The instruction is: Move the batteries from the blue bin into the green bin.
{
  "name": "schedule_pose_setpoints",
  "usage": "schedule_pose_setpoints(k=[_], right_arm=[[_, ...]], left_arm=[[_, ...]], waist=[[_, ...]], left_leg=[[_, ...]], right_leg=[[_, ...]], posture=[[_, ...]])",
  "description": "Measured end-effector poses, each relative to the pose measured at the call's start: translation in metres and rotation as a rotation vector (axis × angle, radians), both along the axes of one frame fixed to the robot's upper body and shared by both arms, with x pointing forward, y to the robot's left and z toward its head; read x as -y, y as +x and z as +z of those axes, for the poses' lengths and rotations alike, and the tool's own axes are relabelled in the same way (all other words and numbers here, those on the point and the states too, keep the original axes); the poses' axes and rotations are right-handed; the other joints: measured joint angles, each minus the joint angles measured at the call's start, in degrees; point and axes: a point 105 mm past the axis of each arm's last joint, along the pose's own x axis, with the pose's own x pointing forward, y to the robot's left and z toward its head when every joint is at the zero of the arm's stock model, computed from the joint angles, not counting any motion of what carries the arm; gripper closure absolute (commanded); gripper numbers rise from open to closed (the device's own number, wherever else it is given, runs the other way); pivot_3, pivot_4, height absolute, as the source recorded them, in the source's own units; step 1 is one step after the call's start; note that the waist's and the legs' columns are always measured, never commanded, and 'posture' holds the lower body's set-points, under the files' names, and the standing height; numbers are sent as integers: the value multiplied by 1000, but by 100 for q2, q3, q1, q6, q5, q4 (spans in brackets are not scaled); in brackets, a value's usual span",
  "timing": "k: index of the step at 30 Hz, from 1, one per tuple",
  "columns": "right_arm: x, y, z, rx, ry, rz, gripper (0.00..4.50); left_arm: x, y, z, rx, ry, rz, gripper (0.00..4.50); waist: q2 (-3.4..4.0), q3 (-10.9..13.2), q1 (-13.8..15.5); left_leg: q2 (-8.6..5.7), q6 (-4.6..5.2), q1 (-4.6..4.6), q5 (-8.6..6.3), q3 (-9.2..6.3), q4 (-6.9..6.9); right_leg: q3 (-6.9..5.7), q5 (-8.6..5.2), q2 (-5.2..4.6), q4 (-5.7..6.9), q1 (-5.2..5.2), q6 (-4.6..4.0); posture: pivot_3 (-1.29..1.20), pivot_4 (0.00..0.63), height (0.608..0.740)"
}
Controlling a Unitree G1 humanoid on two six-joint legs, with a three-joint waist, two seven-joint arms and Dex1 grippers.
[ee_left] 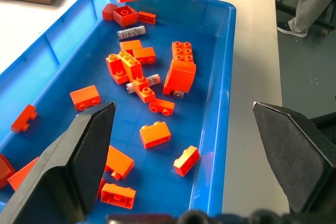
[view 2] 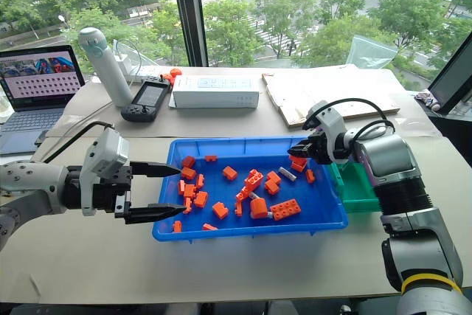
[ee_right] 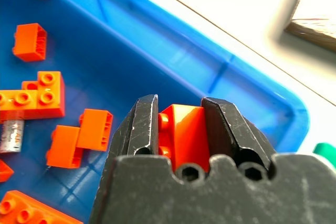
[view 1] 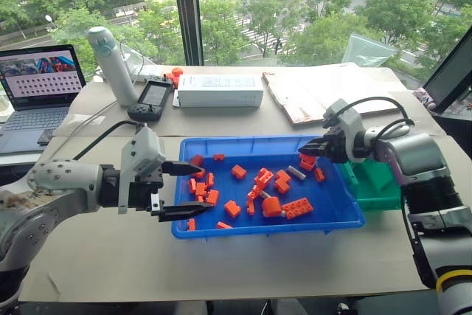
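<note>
Table (view 1: 221, 263) under blue bin (view 1: 332, 223), right gripper (view 1: 308, 157) clamping orange brick (ee_right: 184, 129), left gripper (view 1: 177, 189) agape, empty.

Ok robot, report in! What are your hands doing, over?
Right gripper shut on an orange brick, not a battery. Left gripper open at the blue bin edge. Batteries lie among bricks; green bin waits.

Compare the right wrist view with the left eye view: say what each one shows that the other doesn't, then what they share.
Right wrist view alone: the orange brick clamped between the right gripper's black fingers, seen close up.

Left eye view alone: the left gripper with its jaws open over the tray's left end, the laptop, the white box and the empty green bin.

Both: the right gripper, the blue bin, loose orange bricks and a battery.
</note>
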Motion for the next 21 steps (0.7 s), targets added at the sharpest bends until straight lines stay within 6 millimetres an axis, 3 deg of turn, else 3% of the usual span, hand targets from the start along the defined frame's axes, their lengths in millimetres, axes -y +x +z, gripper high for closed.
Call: schedule_pose_setpoints(k=[4,9,13,16,21], right_arm=[[6,6,-9,21,-65,-16,3151],[1,11,-11,63,-120,15,1591],[-2,17,7,147,-164,30,240],[-5,14,14,160,-173,77,240],[-35,-18,24,144,-207,322,240]], left_arm=[[1,0,0,0,-2,-4,0],[2,0,1,5,-7,-7,0],[2,0,1,5,-9,-7,0],[2,0,1,5,-9,-6,0],[3,0,1,5,-11,-9,0]], waist=[[0,0,-15],[0,0,-22],[0,1,-25],[0,1,-19],[1,1,-26]], left_leg=[[0,1,-1,1,2,0],[0,1,-1,1,1,2],[0,0,0,1,0,2],[0,0,-1,1,1,1],[2,0,1,1,-2,0]], right_leg=[[2,4,1,2,7,7],[2,5,1,2,9,9],[1,5,1,2,3,11],[1,5,1,-1,3,11],[-1,4,3,3,16,11]], posture=[[0,150,740],[0,150,740],[0,150,740],[0,150,740],[0,150,740]])
